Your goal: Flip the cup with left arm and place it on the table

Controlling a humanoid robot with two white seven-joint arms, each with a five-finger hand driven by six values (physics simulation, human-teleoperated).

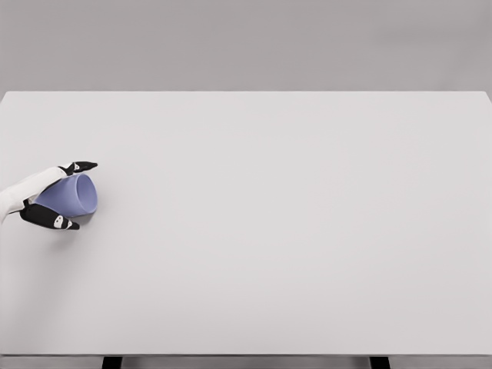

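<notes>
At the far left of the worktop [277, 231], black fingers [79, 165] of the left hand [48, 196] are open around the cup [71, 195]: one dark tip lies along its upper side and another [60, 221] along its lower side, so the lavender body is between them but not yet gripped. That opposed placement looks chosen to let the wrist roll the cup without it slipping out, which is what a flip asks for.

The cup is tilted well over on its side, one round end turned toward the middle of the worktop and slightly toward the camera; whether that end is the open mouth or the closed base cannot be told from this view. A soft shadow sits just under and to the right of it, so it looks to be resting on the surface; the contact itself is not visible. By my reading the flip has not begun, with the cup neither upright nor inverted, and setting it down remains to be done.

Behind the fingers the white forearm comes in from the left edge, low and nearly level. The right arm does not show anywhere.
</notes>
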